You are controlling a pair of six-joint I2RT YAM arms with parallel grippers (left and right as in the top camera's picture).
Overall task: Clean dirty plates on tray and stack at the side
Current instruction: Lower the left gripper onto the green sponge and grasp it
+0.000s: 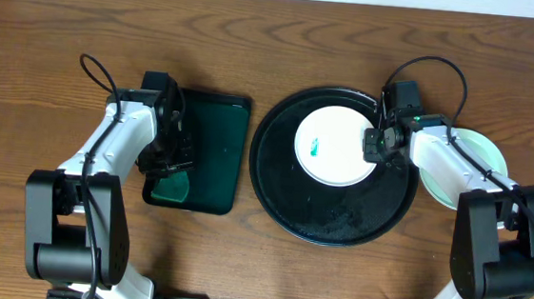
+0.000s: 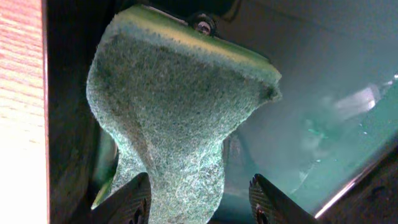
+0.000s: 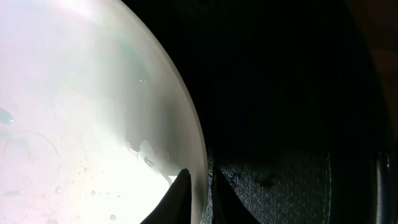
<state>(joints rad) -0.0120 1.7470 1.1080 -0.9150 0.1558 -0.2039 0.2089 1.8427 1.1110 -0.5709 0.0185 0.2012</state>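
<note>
The wooden table [image 1: 47, 37] carries the work. The round black tray [image 1: 338, 217] lies at its middle, and a smaller dark rectangular tray [image 1: 214, 155] lies to its left.

One white plate [image 1: 330, 135] sits on the round tray, toward its upper half, with a small green smear [image 1: 316, 151] on its face, so by my reading it is not yet clean. A pale green plate [image 1: 484, 152] lies on the table just beside the round tray's right edge, partly under the right arm. That looks like the start of the stack. Whether another plate lies under it cannot be told, and no third plate shows.

The green sponge [image 2: 174, 112] is over the near end of the small tray. The left gripper [image 2: 196, 196] stands around its narrow waist with jaws parted: one finger is against it and a gap shows at the other, so no grip.

The right gripper [image 3: 199, 180] is at the white plate's right rim. Its jaws are narrow and sit astride the edge, but I cannot tell if they pinch it.

I judge the task partly done. The white plate needs wiping, then moving onto the green one.
</note>
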